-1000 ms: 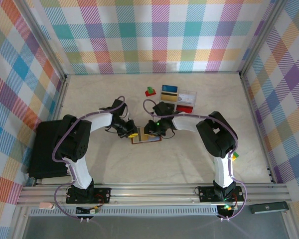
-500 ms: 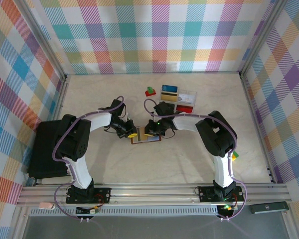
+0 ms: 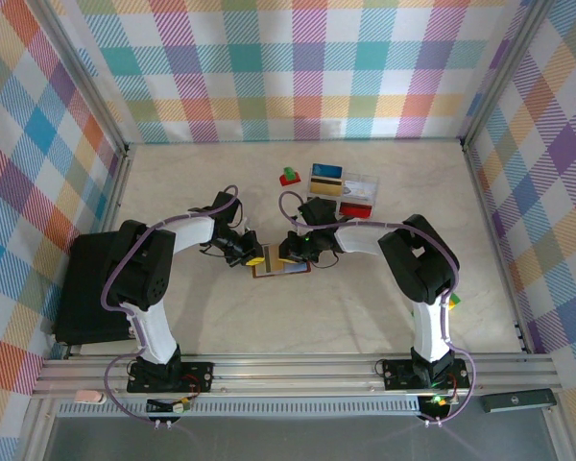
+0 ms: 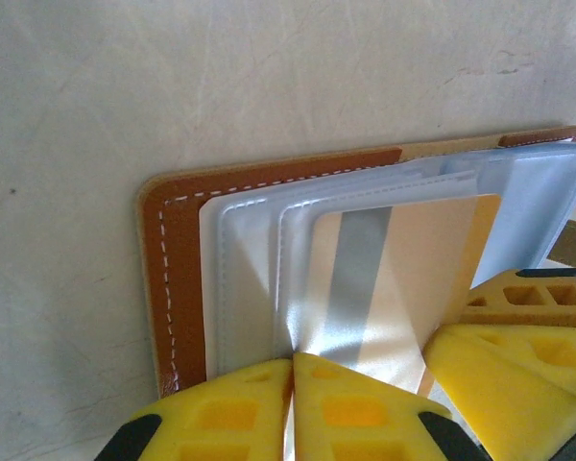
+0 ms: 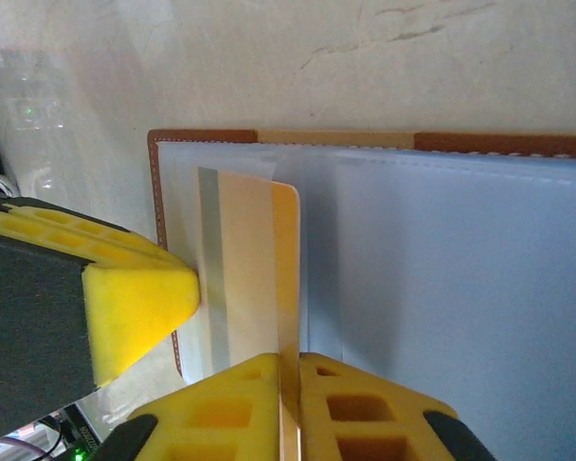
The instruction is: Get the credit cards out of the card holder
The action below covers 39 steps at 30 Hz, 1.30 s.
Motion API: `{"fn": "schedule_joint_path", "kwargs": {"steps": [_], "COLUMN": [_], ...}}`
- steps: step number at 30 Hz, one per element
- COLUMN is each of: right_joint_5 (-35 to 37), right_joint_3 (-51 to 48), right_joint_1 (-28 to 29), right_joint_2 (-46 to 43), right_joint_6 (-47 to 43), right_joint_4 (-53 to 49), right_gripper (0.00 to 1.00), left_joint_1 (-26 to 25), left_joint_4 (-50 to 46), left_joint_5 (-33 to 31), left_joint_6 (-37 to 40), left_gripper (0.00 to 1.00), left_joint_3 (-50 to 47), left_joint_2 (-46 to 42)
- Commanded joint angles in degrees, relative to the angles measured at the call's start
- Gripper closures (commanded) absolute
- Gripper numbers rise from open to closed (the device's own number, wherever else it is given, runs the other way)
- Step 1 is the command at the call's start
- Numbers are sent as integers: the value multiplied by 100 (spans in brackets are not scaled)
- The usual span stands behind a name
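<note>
- Hardly shifted: right gripper (image 5: pixel 288 370) stays clenched on thin yellow credit card (image 5: pixel 250 269).
- Left gripper (image 4: pixel 293 370), clenched, pins reddish-brown bifold card holder (image 4: pixel 173 269) at middle of table (image 3: pixel 298 327); best to pull the card straight along its sleeve.

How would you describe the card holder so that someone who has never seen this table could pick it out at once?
On the pale table, look to the middle, where the left gripper and right gripper meet. Beneath them lies the card holder, opened flat. Unlike the clear box farther back, it has a stitched brown border, bluish-grey pockets and a yellow card poking out.
</note>
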Motion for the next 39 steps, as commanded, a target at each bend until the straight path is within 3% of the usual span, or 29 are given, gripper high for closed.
{"fn": "schedule_joint_path", "kwargs": {"steps": [1,14,25,32,39], "right_joint_5": [-54,-92,497,441,460], "right_joint_3": [-135,-227,-297,-101,52], "right_joint_1": [-65,-78,-113,-113,-104], "right_joint_2": [-233,-357,-607,-604,-553], "right_joint_6": [78,67,-330,-468,-548], "right_joint_4": [123,191,-264,-521,-700], "right_gripper": [87,98,99,99,99], "left_joint_1": [67,61,61,-10,-219], "left_joint_4": [-465,-474,-593,-741,-412], "left_joint_5": [-718,-700,-649,-351,120], "left_joint_6": [101,81,107,314,55], "left_gripper": [91,92,86,82,81], "left_joint_3": [-207,-171,-30,253,431], "left_joint_2": [455,451,250,-116,-316]}}
